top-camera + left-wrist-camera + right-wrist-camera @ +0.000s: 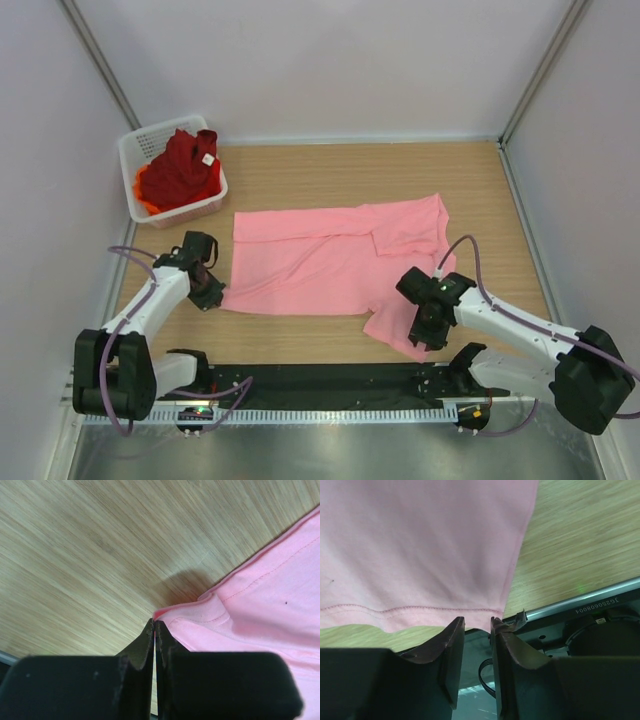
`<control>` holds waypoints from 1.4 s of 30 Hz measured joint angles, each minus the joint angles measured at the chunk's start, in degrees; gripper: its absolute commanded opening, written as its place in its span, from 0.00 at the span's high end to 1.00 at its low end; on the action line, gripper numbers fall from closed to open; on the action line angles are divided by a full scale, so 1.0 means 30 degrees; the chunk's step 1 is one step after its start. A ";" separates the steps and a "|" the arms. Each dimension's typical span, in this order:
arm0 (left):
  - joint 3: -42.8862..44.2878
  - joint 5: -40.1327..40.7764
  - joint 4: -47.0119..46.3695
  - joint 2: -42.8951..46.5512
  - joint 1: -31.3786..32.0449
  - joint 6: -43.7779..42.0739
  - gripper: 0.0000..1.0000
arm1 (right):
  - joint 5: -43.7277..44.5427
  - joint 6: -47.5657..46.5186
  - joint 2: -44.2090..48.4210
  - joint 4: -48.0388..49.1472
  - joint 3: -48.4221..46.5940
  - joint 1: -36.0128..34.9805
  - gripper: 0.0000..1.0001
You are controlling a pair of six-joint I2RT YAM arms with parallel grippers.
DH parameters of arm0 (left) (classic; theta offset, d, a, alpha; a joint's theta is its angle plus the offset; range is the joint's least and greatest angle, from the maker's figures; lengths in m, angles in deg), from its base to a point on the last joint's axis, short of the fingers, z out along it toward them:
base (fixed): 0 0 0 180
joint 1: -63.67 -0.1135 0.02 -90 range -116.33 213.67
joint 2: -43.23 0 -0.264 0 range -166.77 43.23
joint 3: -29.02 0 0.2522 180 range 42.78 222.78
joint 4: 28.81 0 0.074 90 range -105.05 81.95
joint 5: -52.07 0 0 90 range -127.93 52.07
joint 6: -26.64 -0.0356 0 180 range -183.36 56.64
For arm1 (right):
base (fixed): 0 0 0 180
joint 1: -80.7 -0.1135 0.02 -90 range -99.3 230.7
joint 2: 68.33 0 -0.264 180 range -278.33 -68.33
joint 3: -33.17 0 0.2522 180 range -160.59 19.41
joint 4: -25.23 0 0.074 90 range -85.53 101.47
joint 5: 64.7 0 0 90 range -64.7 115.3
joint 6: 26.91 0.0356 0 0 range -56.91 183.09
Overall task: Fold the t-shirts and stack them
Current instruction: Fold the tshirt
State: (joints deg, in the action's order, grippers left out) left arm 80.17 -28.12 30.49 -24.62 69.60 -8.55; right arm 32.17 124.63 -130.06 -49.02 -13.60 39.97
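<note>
Two half-hidden garments, dark red t-shirt (180,165) over orange t-shirt (147,203), filled the far-left basket (160,128). Left gripper (154,625) pinched the pink t-shirt (330,262) at its near-left corner on the counter (480,190); right gripper (477,622) gaped narrowly at its hem, by lettering (593,606) JG250608004.

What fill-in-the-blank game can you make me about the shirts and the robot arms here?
1. The spread-out t-shirt on the table is ____.
2. The dark red t-shirt lies in a white ____.
3. The bottom t-shirt peeking out under it is ____.
4. The gripper shut on the spread-out t-shirt's corner belongs to the ____ arm.
Missing words: pink, basket, orange, left.
</note>
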 measured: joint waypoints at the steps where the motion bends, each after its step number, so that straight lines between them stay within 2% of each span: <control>1: -0.0036 -0.0007 -0.0007 0.0000 0.0000 0.0000 1.00 | 0.0087 0.0495 0.0291 -0.0015 0.0153 0.0015 0.65; 9: -0.0080 -0.0189 -0.0240 0.0000 -0.0007 -0.0007 1.00 | 0.0546 0.4058 0.0882 0.0182 0.1180 0.0437 0.56; 15: -0.0080 -0.0233 -0.0379 0.0000 -0.0007 -0.0080 1.00 | 0.0437 0.6798 0.2885 0.0656 0.2739 0.0619 0.56; 18: -0.0080 -0.0335 -0.0401 0.0000 -0.0007 -0.0095 1.00 | 0.0488 0.7497 0.3249 0.0532 0.2856 0.0627 0.60; 24: -0.0080 -0.0612 -0.0466 -0.0182 -0.0007 -0.0233 1.00 | 0.0474 0.8298 0.2951 0.0845 0.2790 0.0656 0.90; 25: -0.0080 -0.0663 -0.0495 -0.0204 -0.0007 -0.0262 1.00 | 0.0481 0.8437 0.2958 0.0911 0.2790 0.0656 0.98; 32: -0.0080 -0.0780 -0.0291 0.0146 -0.0007 -0.0270 1.00 | 0.0933 0.8655 0.3694 0.0029 0.2535 0.0656 0.99; 42: -0.0984 -0.1217 0.0860 0.2601 -0.0007 0.1122 1.00 | 0.3599 0.8612 0.5909 -0.3796 -0.1858 0.0656 0.99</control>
State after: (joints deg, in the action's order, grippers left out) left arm 77.22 -31.77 33.07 -16.82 69.58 -5.19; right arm 42.97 150.46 -112.34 -60.41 -19.18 41.94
